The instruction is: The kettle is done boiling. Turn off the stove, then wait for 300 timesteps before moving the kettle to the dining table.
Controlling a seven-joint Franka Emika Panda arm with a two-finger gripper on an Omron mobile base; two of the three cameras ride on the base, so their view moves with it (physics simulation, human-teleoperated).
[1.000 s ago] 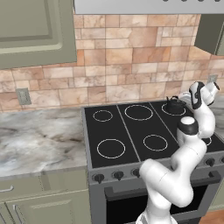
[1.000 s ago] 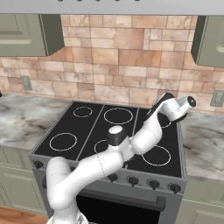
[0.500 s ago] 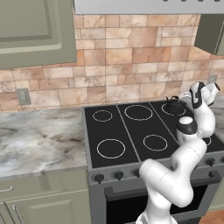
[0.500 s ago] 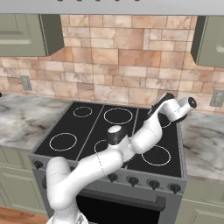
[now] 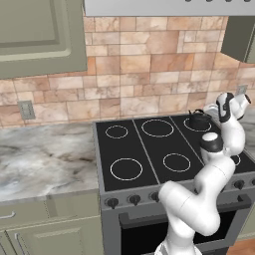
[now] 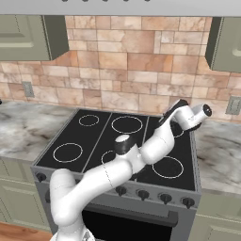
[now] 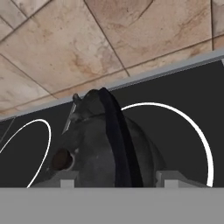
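Kettle (image 5: 198,119) on the rear right burner of the stove (image 5: 149,149), close to its back edge and the tiled wall (image 5: 149,79). Pincer (image 7: 114,181) straddles its arched handle, fingers apart; front burners lie open.

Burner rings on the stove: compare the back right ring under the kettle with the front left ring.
The back right ring carries the kettle, which hides part of it; the front left ring lies bare and shows as a full circle. The back right ring sits by the tile wall with the gripper over it; the front left ring lies near the knobs. Both are thin white circles on the black stove top.
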